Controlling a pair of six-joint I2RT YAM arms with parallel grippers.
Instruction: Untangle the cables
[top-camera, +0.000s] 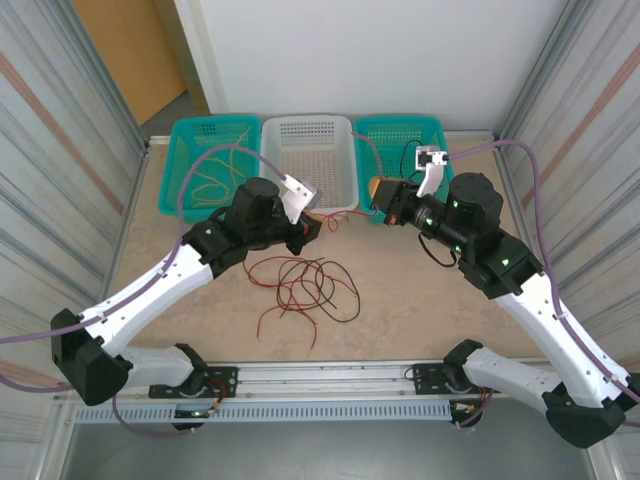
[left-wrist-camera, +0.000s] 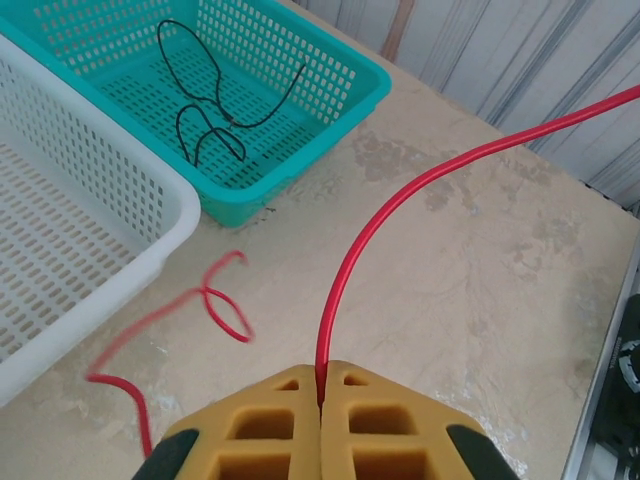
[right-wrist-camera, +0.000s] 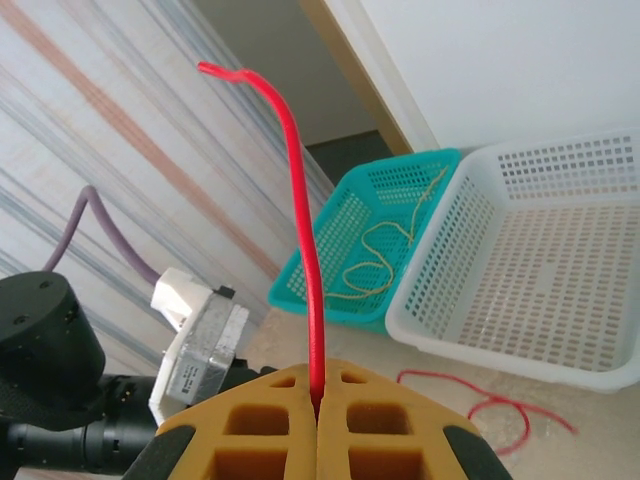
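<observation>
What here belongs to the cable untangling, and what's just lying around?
Job: red cable in left gripper; red cable end in right gripper; red-and-black tangle; tan cable in left teal basket; black cable in right teal basket; white basket.
Lying about: lilac arm cables.

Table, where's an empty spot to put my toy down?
Bare tabletop lies between the cable tangle and the right arm. The white basket looks empty too, but belongs to the job. Crowded: the middle, where that tangle sprawls beside the left arm.
</observation>
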